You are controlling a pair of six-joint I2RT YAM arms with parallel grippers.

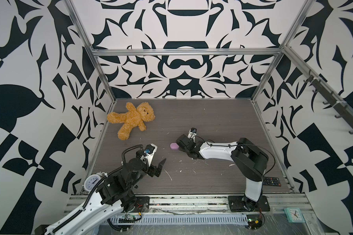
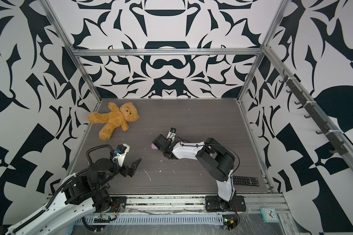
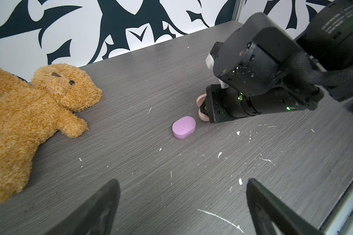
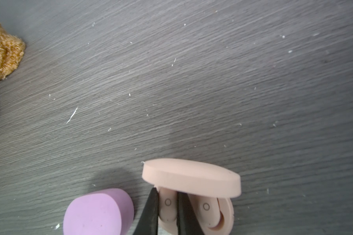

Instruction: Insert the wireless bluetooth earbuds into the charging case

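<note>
Lower centre, our right gripper pinches a peach earbud inside its open case; our left gripper gapes wide.

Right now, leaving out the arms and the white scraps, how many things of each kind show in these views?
Charging cases: 2 (lilac case, shut; peach case, open)
Earbuds: 2, both peach, in the peach case (gripped earbud, between the right gripper's jaws; free earbud)
Teddy bear: 1
Remote: 1
Clocks: 2 (white clock; teal clock)
Total: 8
</note>
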